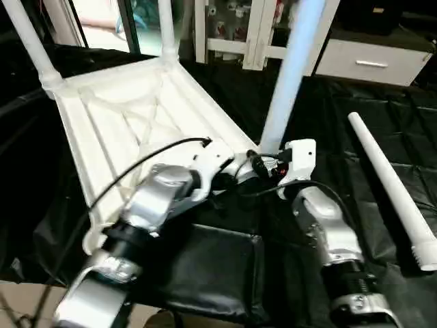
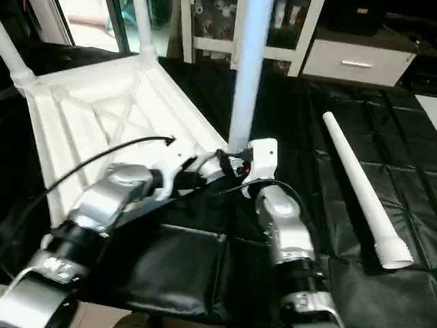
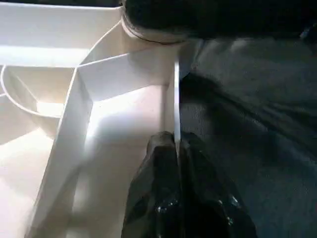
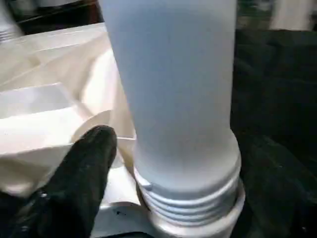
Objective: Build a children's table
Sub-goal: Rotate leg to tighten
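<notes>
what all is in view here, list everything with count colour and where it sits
table top: 1, white, upside down on the black sheet, X ribs facing up
fitted legs: 3, white, standing up from the top's corners, two far, one near by the grippers
loose leg: 1, white, lying on the sheet to the robot's right
work table sheet: 1, black, under everything
cabinets: white with glass doors, behind the table
drawer unit: 1, white, far right
left gripper: 1, black fingers, shut on the top's thin rim
right gripper: 1, black fingers, beside the near leg's threaded base
forearms: 2, silver, in the foreground
</notes>
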